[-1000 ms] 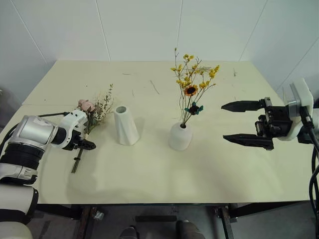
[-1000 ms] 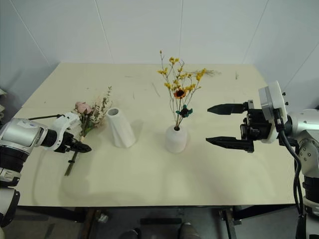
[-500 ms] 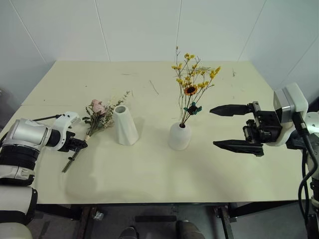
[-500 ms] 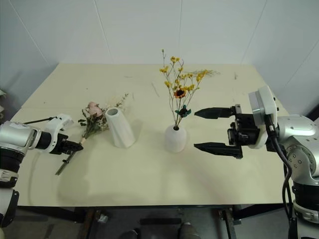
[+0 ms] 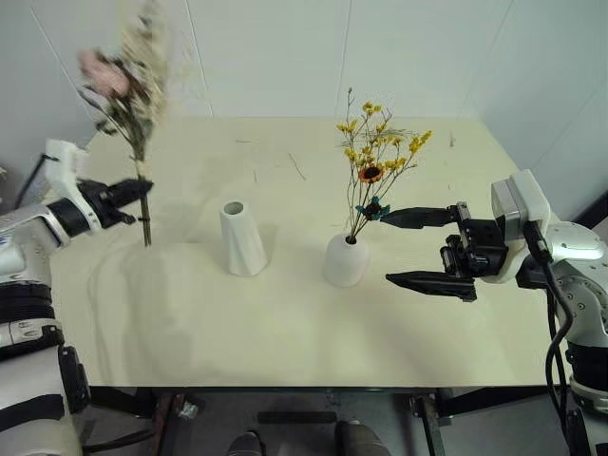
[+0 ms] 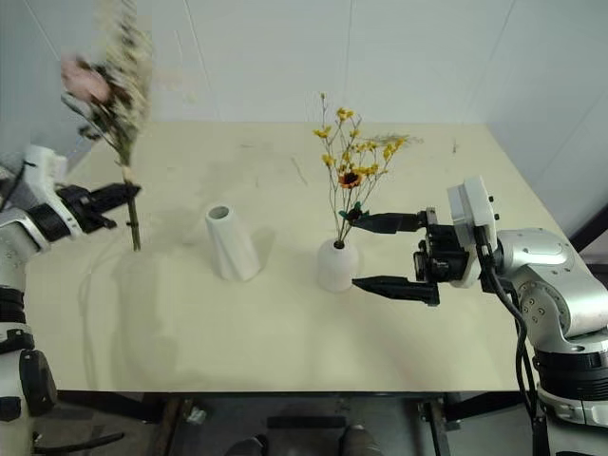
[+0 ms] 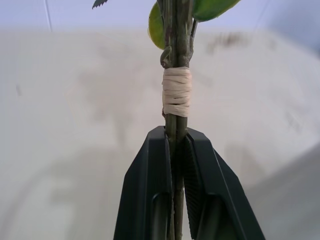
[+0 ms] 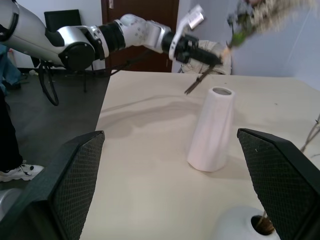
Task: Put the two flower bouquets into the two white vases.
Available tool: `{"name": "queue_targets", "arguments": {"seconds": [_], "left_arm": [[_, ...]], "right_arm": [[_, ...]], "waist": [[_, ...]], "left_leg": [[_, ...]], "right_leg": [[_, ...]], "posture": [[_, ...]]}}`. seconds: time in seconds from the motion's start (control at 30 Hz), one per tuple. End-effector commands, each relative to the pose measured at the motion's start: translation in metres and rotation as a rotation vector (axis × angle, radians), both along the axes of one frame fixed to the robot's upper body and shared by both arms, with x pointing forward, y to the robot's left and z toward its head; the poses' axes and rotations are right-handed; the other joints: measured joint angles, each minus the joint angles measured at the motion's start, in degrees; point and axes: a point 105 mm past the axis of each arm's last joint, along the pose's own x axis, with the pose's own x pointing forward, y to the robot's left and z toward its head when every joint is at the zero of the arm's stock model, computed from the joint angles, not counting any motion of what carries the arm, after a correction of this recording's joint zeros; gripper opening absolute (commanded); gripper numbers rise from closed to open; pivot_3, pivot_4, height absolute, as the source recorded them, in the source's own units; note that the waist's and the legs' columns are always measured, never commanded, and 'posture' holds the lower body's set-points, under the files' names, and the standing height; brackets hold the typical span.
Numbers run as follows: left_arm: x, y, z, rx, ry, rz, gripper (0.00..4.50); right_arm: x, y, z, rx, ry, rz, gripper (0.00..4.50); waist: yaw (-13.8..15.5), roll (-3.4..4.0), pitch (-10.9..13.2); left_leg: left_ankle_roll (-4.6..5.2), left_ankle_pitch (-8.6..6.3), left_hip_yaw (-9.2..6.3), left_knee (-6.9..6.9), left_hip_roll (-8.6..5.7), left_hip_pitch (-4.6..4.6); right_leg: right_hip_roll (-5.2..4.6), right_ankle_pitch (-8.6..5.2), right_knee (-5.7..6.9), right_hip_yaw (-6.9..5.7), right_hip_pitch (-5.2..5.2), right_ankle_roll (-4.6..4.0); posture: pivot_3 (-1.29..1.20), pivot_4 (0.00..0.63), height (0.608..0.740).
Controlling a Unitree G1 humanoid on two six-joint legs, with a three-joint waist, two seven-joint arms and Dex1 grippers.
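My left gripper point(image 5: 141, 188) is shut on the lower stems of the bushy pink-cream bouquet point(image 5: 125, 71) and holds it upright in the air over the table's left side. In the left wrist view the black fingers point(image 7: 155, 165) pinch the stems just below a tan wrap point(image 7: 177, 92). The taller white vase point(image 5: 242, 237) stands empty to the right of that gripper. The shorter round vase point(image 5: 344, 258) holds the yellow-blossomed bouquet point(image 5: 375, 152). My right gripper point(image 5: 388, 249) is open, level, its fingertips just right of the short vase. The right wrist view shows the tall vase point(image 8: 212, 127) between its fingers.
The cream table point(image 5: 285, 323) carries a few loose twig scraps point(image 5: 294, 166) toward its far edge. White walls rise close behind and to the right. Beyond the table's left end stand a dark chair point(image 8: 62, 20) and a person's shoe point(image 8: 11, 173).
My left gripper has lifted the bushy bouquet off the table and swung it upright. The right gripper has drifted left toward the short vase, still open.
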Motion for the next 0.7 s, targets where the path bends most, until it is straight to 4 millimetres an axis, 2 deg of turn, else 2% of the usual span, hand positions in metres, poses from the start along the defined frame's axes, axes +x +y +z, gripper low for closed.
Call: {"name": "queue_targets", "arguments": {"seconds": [0.03, 0.13, 0.2, 0.3, 0.5, 0.7], "left_arm": [[-0.016, -0.013, 0.056, -0.073, -0.289, -0.09, 0.08], [-0.025, -0.031, 0.079, -0.143, -0.383, -0.211, 0.08], [-0.029, -0.041, 0.087, -0.147, -0.419, -0.261, 0.08], [-0.031, -0.065, 0.101, -0.159, -0.478, -0.345, 0.08], [-0.033, -0.094, 0.112, -0.201, -0.518, -0.46, 0.08], [-0.029, -0.108, 0.117, -0.273, -0.534, -0.516, 0.08]], "right_arm": [[-0.001, 0.001, 0.003, 0.016, -0.025, 0.004, 4.5], [-0.001, 0.002, 0.001, 0.009, -0.014, 0.006, 4.5], [0.002, 0.001, -0.001, 0.003, -0.011, -0.009, 4.5], [0.016, -0.01, -0.001, 0.011, -0.01, -0.111, 4.5], [0.02, -0.023, -0.005, 0.046, 0.006, -0.184, 4.5], [0.014, -0.027, -0.006, 0.072, -0.005, -0.231, 4.5]], "waist": [[0.2, -0.01, 0.0], [0.5, -0.04, 0.0], [0.7, -0.04, 0.0], [1.0, -0.04, 0.0], [1.0, -0.05, 0.0], [0.9, -0.05, 0.0]], "left_leg": [[0.0, 0.0, -0.01, 0.03, 0.0, 0.0], [0.0, 0.0, -0.01, 0.11, 0.0, 0.0], [0.0, 0.0, -0.01, 0.12, -0.01, 0.0], [0.0, 0.0, -0.01, 0.13, -0.01, 0.02], [0.0, 0.0, -0.02, 0.13, -0.02, 0.04], [0.02, -0.01, -0.01, 0.12, -0.02, 0.02]], "right_leg": [[0.0, 0.0, 0.01, 0.0, 0.02, 0.0], [0.0, 0.04, 0.0, 0.0, 0.07, 0.05], [0.0, 0.06, -0.01, 0.0, 0.08, 0.06], [0.0, 0.06, -0.02, 0.0, 0.1, 0.06], [0.01, 0.06, -0.02, 0.01, 0.11, 0.07], [0.01, 0.06, -0.06, 0.02, 0.11, 0.07]], "posture": [[0.0, 0.15, 0.74], [0.0, 0.15, 0.74], [0.0, 0.15, 0.74], [0.0, 0.15, 0.74], [0.0, 0.15, 0.74], [0.0, 0.15, 0.74]]}}
